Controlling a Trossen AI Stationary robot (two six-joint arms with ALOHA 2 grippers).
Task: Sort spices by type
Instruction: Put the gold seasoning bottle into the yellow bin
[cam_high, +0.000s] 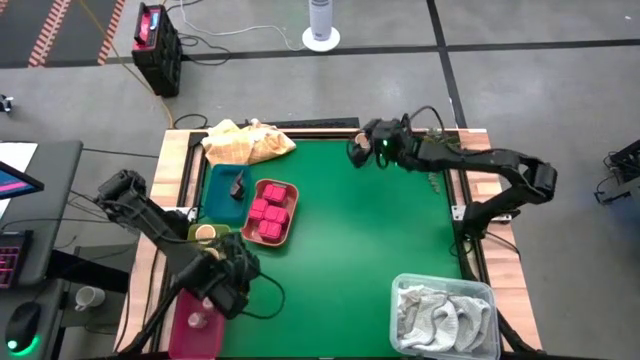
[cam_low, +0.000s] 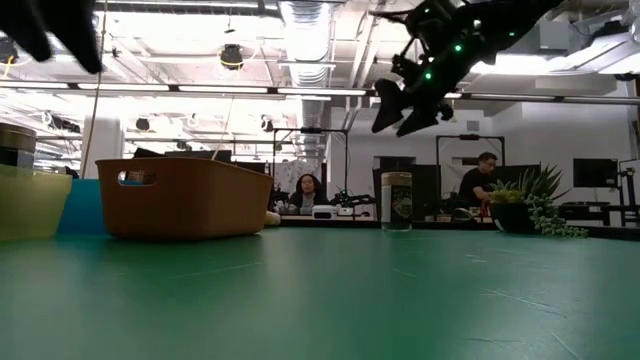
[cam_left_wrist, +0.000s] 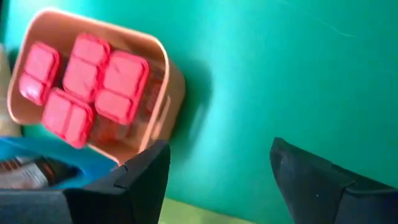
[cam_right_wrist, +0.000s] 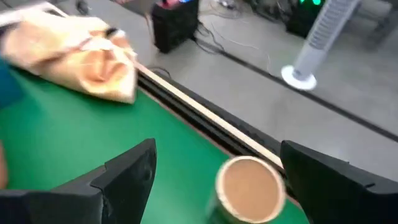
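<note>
The left claw (cam_high: 222, 285) hangs open and empty at the near table edge. Just past it, pink packets (cam_high: 270, 210) fill the orange tray (cam_high: 287, 232). At the far edge, the right claw (cam_high: 362, 146) hangs open over a tan-lidded jar (cam_right_wrist: 249, 188). I think picking up that jar is the step now. Next it must drop lower, then squeeze.

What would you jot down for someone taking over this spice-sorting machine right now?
Left gripper: jaws open, empty, near the magenta tray.
Right gripper: jaws open, empty, above the tan-lidded jar at the mat's far edge.
Done: pink packets fill the salmon tray; a dark piece lies in the blue tray; another tan-lidded jar sits in the lime tray.
Left: the far tan-lidded jar, probably bound for the lime tray.
</note>
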